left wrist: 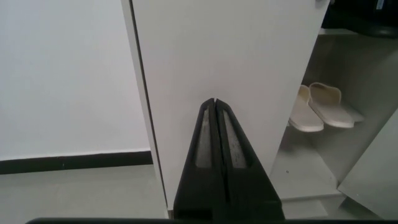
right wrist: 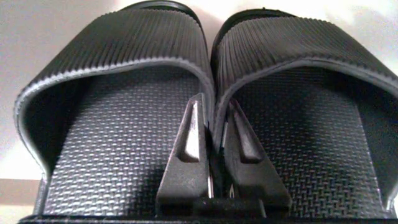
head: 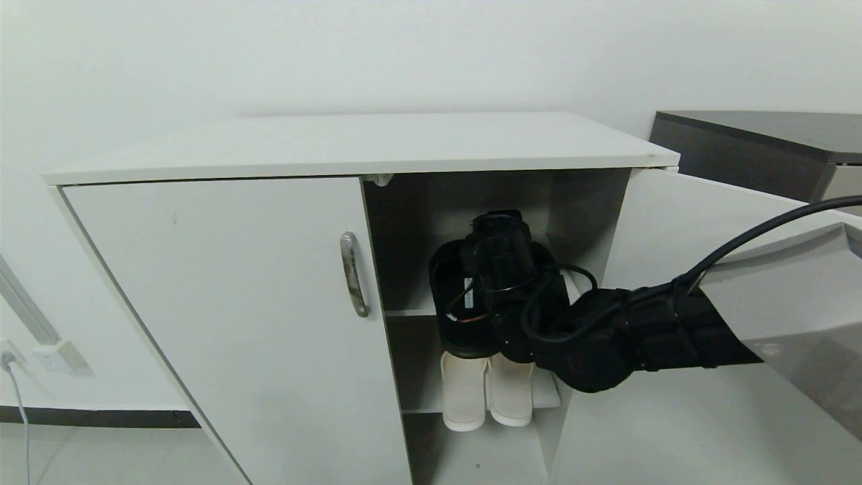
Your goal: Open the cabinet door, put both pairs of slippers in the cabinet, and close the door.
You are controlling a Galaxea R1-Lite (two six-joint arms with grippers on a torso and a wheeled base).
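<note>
1. The white cabinet (head: 363, 145) stands against the wall. Its left door (head: 222, 303) is shut, with a metal handle (head: 353, 275) near the inner edge, and its right door (head: 673, 222) is swung wide open.
2. The right claw (right wrist: 214, 106) is inside the open half. It is clamped on the black slippers (head: 451, 316), one finger inside each shoe and their adjoining side walls pinched between.
3. The black pair sits side by side at the level of the upper shelf (head: 404, 312), heels towards the room. I cannot tell whether the soles rest on it.
4. The white slippers (head: 485, 397) lie side by side on the shelf below (left wrist: 354, 115), directly under the black pair, their ends poking past its front edge.
5. The left claw (left wrist: 214, 102) is low in front of the shut left door, fingers pressed together with nothing between them.
</note>
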